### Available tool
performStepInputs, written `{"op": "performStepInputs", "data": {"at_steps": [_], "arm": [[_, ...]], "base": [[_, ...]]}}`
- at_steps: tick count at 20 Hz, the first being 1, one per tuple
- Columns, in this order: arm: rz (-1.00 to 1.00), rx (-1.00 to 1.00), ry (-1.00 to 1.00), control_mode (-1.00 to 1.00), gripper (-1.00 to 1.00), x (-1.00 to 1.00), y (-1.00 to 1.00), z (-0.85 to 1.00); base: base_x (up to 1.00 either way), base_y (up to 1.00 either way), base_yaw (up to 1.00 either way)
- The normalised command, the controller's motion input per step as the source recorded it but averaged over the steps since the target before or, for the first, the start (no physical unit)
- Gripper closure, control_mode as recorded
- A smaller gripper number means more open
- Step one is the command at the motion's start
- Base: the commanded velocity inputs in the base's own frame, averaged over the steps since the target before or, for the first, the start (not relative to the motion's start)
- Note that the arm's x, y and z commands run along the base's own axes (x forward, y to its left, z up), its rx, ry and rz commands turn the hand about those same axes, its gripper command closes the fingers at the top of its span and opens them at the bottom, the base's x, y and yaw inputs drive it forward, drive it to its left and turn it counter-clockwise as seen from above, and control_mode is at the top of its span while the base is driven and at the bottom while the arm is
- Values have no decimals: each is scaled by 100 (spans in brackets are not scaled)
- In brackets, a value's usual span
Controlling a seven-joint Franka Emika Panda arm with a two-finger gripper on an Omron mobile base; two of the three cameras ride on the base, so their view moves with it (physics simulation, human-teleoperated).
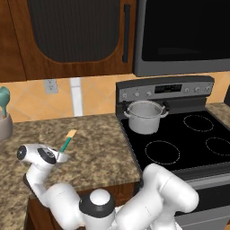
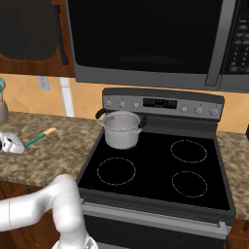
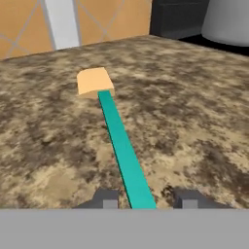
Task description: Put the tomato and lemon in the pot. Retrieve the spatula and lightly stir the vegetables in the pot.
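The spatula lies flat on the granite counter, its pale tan blade pointing toward the back wall. It also appears as a slim teal stick, the spatula. My gripper is low over the near end of the teal handle, one finger on each side with a small gap to each. The gripper is at the counter's left part. The silver pot stands on the stove's back left burner. The tomato and the lemon are hidden.
A black glass stove top lies right of the counter, with a microwave above it. A thick teal utensil in a grey holder stands at the counter's far left. The tiled back wall is close behind.
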Motion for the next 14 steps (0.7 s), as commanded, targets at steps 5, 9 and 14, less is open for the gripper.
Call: {"op": "performStepInputs", "data": {"at_steps": [5, 9, 14], "arm": [[-6, 0, 3, -100, 100, -42, 0, -65], [-1, 0, -1, -100, 100, -70, 0, -17], [0, 7, -15, -100, 100, -72, -2, 77]], "base": [[0, 0, 0], [0, 0, 0], [0, 0, 0]]}}
